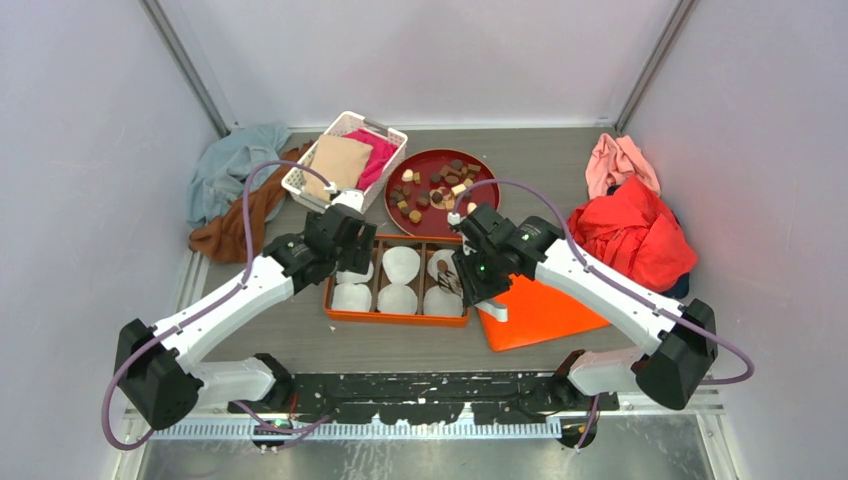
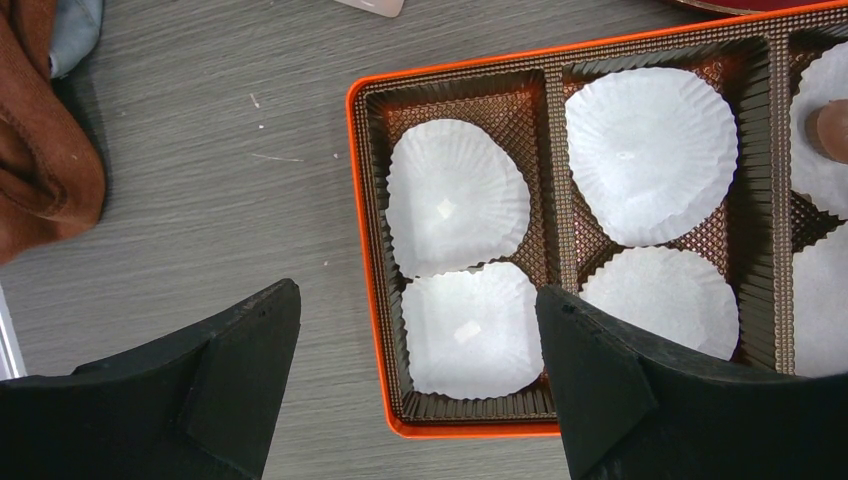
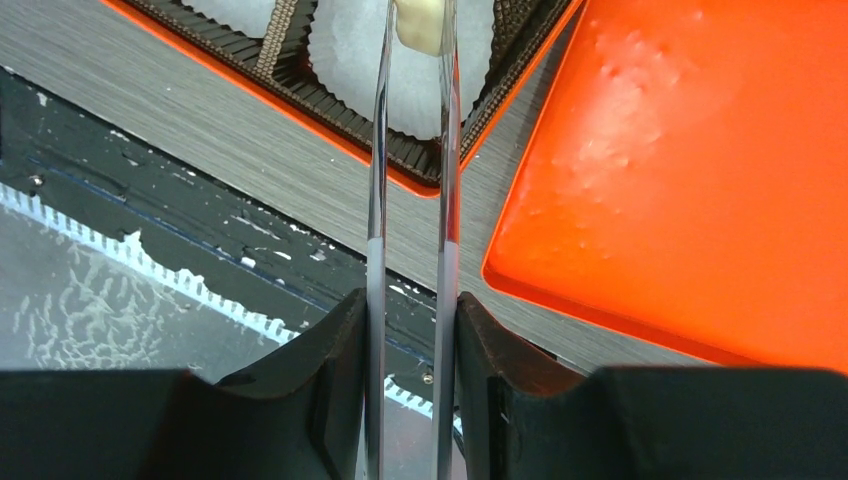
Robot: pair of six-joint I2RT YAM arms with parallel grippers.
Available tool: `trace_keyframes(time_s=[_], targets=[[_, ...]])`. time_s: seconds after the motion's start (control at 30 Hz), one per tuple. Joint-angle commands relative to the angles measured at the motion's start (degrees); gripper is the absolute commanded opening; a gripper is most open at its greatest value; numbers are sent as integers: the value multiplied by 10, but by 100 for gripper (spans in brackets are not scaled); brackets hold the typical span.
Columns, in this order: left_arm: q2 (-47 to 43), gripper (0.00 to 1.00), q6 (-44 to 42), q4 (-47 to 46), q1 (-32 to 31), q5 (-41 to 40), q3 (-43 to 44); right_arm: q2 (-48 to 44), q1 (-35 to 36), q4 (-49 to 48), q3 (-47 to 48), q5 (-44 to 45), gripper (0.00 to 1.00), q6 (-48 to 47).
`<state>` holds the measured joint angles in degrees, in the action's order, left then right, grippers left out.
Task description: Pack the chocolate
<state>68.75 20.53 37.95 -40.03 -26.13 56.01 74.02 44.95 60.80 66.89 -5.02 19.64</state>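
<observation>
Many small chocolates (image 1: 437, 185), dark brown, tan and cream, lie on a round red plate (image 1: 425, 213). The orange box (image 1: 400, 318) holds white paper cups (image 2: 455, 195) in a brown liner. A brown chocolate (image 2: 830, 130) sits in a cup at the right. My left gripper (image 1: 345, 235) hovers open and empty over the box's left end (image 2: 420, 300). My right gripper (image 1: 478, 270) is shut on clear tongs (image 3: 380, 180). The tong tips pinch a cream chocolate (image 3: 420, 22) over a cup in the box's right column.
The orange box lid (image 1: 540, 310) lies right of the box, also in the right wrist view (image 3: 680, 150). A white basket (image 1: 345, 150) with cloths stands behind the left arm. Blue and brown cloths (image 1: 225, 190) lie far left, red and pink cloths (image 1: 630, 220) far right.
</observation>
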Motion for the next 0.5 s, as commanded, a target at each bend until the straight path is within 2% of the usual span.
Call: trace_keyframes(time_s=[0.0, 0.27, 0.47], targets=[[-17, 88, 2, -9, -2, -12, 13, 8, 1, -34, -16, -3, 23, 10], [-10, 88, 2, -11, -2, -12, 14, 19, 5, -40, -33, -21, 25, 2], [-7, 88, 4, -11, -2, -11, 14, 26, 5, -42, -35, -20, 38, -2]])
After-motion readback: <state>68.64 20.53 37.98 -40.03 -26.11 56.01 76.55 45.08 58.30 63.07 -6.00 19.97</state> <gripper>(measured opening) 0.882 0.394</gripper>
